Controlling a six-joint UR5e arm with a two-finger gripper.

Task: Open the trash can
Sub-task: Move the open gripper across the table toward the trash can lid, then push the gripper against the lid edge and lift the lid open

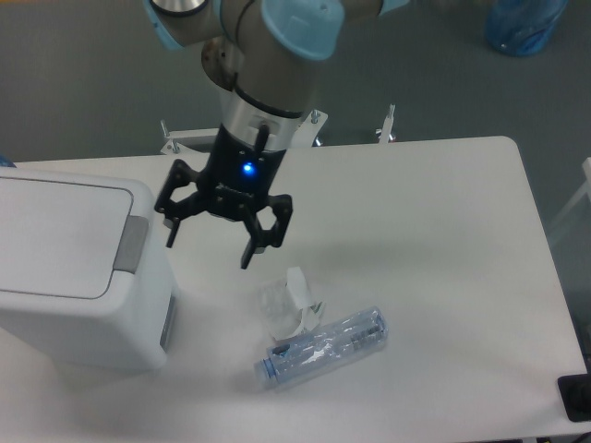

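Note:
The trash can (74, 268) is a large white boxy bin at the left edge of the table, its flat lid down and a grey push tab (131, 244) on its right side. My gripper (211, 247) hangs open above the table just right of the tab, with nothing between its black fingers. Its left fingertip (172, 239) is close to the bin's right edge, apart from it.
A crumpled clear plastic cup (282, 305) and a clear plastic bottle (323, 347) lying on its side rest on the white table (443, 231) below and right of the gripper. The robot's base (249, 92) stands at the table's far edge.

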